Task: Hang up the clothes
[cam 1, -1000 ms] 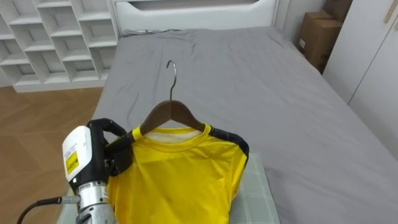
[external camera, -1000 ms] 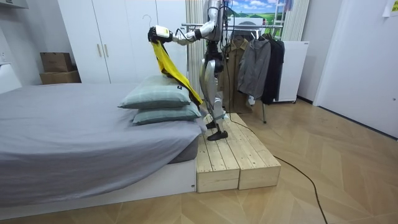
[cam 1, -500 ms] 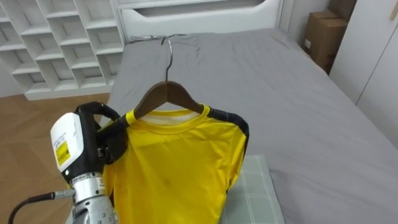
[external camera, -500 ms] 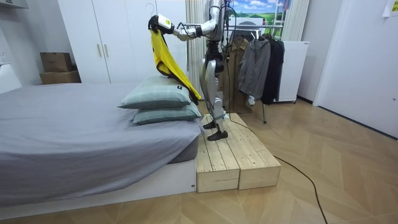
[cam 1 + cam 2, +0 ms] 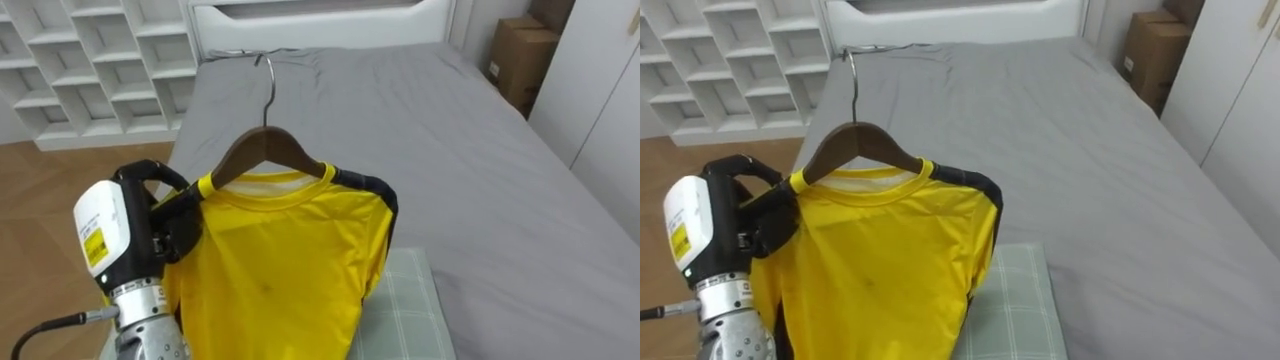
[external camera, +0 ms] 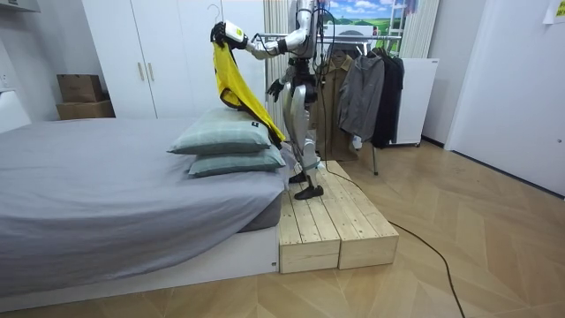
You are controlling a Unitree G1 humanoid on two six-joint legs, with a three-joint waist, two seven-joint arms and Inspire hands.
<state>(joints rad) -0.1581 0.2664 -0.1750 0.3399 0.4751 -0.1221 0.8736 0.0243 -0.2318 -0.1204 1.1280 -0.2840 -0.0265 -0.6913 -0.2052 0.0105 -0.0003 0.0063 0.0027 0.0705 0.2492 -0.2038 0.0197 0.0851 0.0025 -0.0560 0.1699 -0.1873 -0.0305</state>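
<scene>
Left eye view: the left hand (image 5: 172, 228) is raised in front of the robot. Its fingers are curled tight round the near shoulder of the yellow shirt (image 5: 280, 270), where one end of the wooden hanger (image 5: 262, 153) sits under the cloth. Whether the fingers also catch the wood itself: cannot tell.

The shirt hangs on the hanger to the right of the hand, front facing the camera, with dark trim on the shoulder far from the hand. The hanger's metal hook (image 5: 265, 85) stands up above and to the right of the hand, in the air over the grey bed (image 5: 450, 150).

Lower right of the hand, past the shirt's side, lies a green checked pillow (image 5: 405, 310). A white shelf unit (image 5: 90, 60) stands beyond the hand and to its left.

Room view: the robot stands upright on a wooden platform (image 6: 331, 221) beside the bed, left arm stretched out high. The shirt drapes down from the hand toward the pillow. The right hand (image 6: 275, 88) is low at the hip, well apart from the shirt; its fingers are open. A clothes rack (image 6: 357, 88) with dark garments stands behind the robot, far from the left hand.
</scene>
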